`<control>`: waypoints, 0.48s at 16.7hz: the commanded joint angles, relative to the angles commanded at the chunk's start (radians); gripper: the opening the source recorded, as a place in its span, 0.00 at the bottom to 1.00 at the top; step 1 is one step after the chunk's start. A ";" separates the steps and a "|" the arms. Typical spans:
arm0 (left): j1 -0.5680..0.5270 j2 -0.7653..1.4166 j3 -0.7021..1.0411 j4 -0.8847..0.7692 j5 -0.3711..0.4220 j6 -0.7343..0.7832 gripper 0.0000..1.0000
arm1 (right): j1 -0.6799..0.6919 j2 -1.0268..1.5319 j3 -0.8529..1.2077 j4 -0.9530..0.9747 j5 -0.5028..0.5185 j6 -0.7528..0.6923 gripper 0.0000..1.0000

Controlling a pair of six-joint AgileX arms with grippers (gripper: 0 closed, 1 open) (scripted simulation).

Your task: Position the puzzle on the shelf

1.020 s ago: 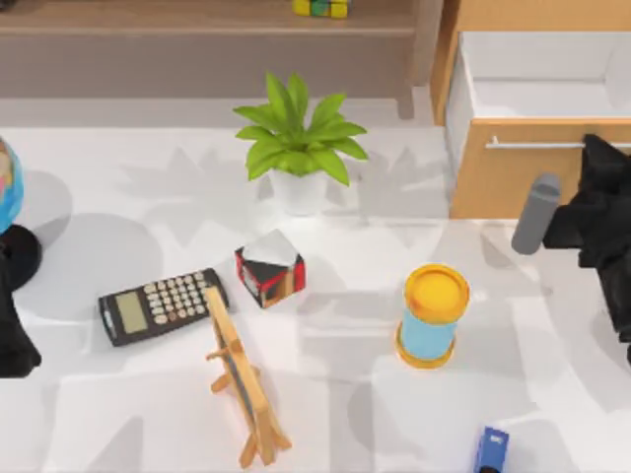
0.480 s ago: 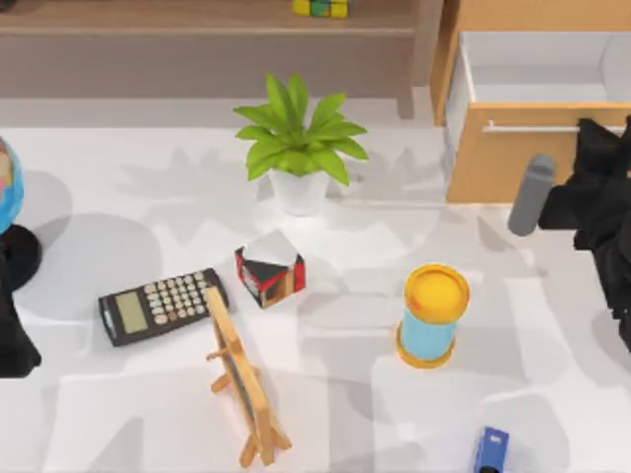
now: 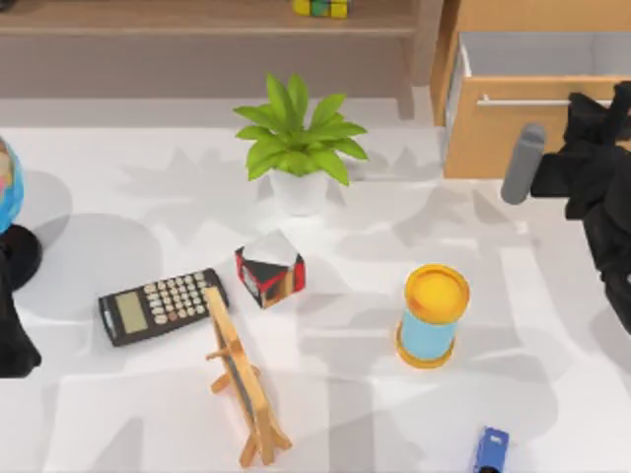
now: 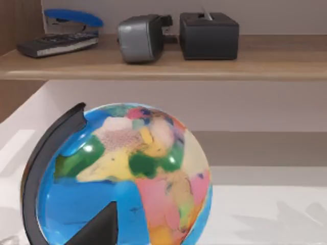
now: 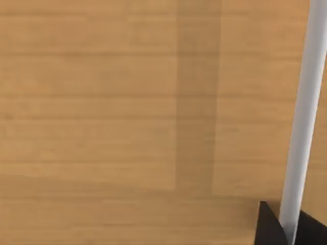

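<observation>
Right, the right gripper [image 3: 603, 108] is up against the front of the tan drawer cabinet [image 3: 513, 138], pressed to the silver bar handle [image 3: 523, 101]. From the right wrist view the handle [image 5: 302, 122] runs between two dark fingertips [image 5: 270, 228], so I read those fingers as clamped on the bar, with the drawer part-way open. The left gripper [image 3: 12, 340] sits parked at the table's left edge, just below the globe [image 3: 8, 187]; whether it is spread or pinched I cannot tell.

Taking the potted plant [image 3: 298, 148] as the marker: the puzzle [image 3: 321, 8] lies straight beyond it, already resting on the shelf [image 3: 177, 18], a little short of the wooden upright [image 3: 424, 44]. The cabinet stands to the plant's right. Nearer than the plant sit the larger black, red and white cube [image 3: 269, 268], the calculator [image 3: 163, 305] and the wooden easel [image 3: 242, 379]; the yellow-topped canister [image 3: 432, 315] is off to the near right. A grey cylinder [image 3: 523, 163] juts out beside the right arm.

As for handling, my guess is the puzzle is light and rigid, with smooth, rather slick plastic faces. Two opposite flat faces, taken squarely at mid-height, look like the safest hold; a corner grip would likely twist it out. With it sitting on the board, the placing looks done.
</observation>
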 joint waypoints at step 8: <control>0.000 0.000 0.000 0.000 0.000 0.000 1.00 | -0.014 0.032 0.087 -0.056 -0.015 0.004 0.00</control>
